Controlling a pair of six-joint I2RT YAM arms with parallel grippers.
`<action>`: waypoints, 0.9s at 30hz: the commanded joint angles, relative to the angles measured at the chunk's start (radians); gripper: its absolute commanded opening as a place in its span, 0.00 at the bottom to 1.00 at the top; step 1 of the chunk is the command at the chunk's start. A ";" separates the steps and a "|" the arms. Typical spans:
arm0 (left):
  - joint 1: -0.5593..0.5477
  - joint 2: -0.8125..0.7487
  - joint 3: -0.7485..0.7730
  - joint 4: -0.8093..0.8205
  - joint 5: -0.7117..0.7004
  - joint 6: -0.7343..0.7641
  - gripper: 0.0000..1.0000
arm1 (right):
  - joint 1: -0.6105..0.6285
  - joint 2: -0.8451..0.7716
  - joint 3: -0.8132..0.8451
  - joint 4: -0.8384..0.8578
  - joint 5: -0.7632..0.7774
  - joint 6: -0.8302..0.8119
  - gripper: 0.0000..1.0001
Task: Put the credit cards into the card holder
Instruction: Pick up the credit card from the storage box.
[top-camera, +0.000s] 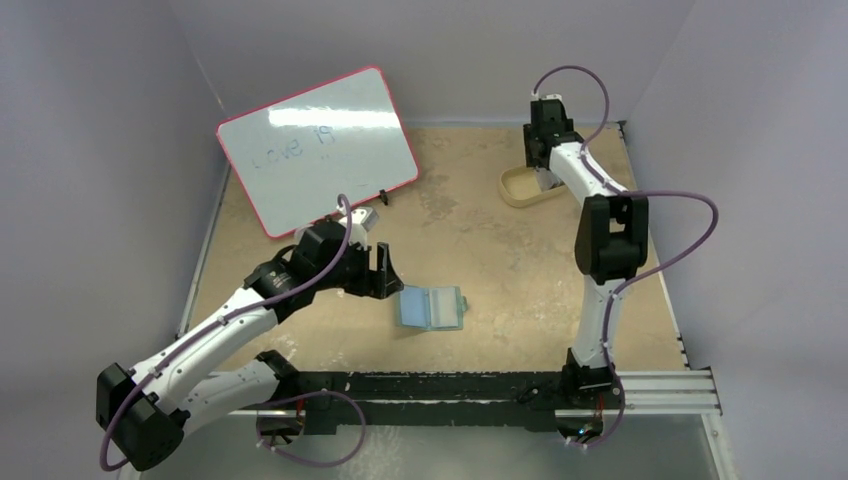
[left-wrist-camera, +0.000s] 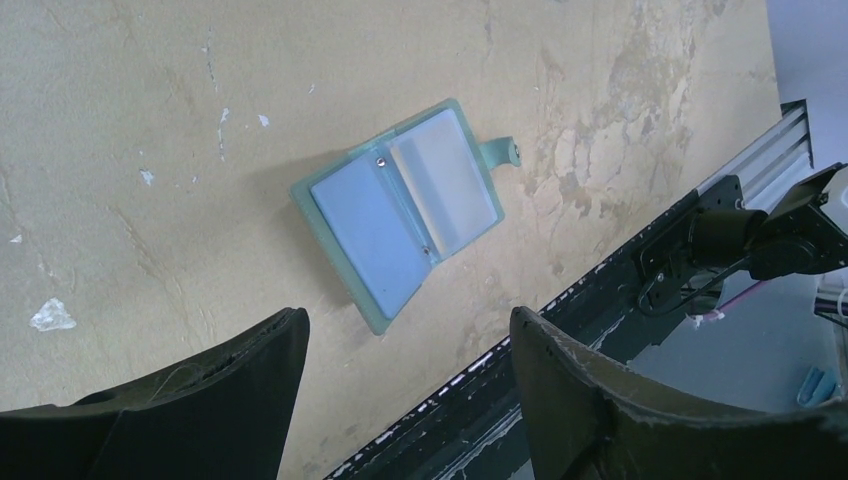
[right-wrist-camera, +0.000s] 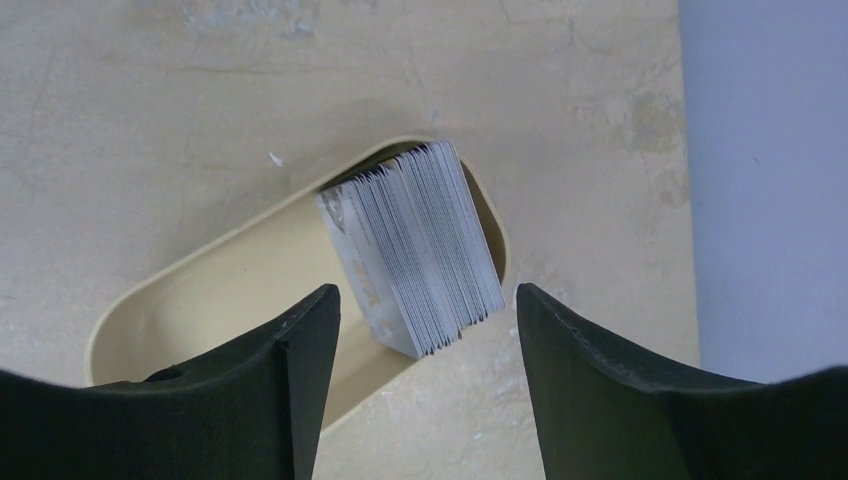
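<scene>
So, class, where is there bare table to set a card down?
Bare: between the whiteboard, tray and card holder; also between card holder and right arm. Crowded: left gripper beside the card holder, right gripper over the tray's cards.

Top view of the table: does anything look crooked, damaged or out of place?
The pink-framed whiteboard sits skewed at the back left, with faint writing on it. The credit cards stand on edge in a slanting stack at one end of the tan tray. The tabletop is blotchy and scuffed.
</scene>
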 joint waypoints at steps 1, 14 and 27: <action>-0.003 -0.022 0.030 0.011 0.023 0.031 0.73 | 0.007 0.020 0.087 -0.007 -0.018 -0.050 0.68; -0.001 -0.040 0.038 -0.005 -0.006 0.033 0.73 | 0.006 0.119 0.112 -0.062 0.109 -0.083 0.61; -0.001 -0.043 0.042 -0.014 -0.037 0.033 0.73 | 0.003 0.118 0.091 -0.022 0.118 -0.106 0.44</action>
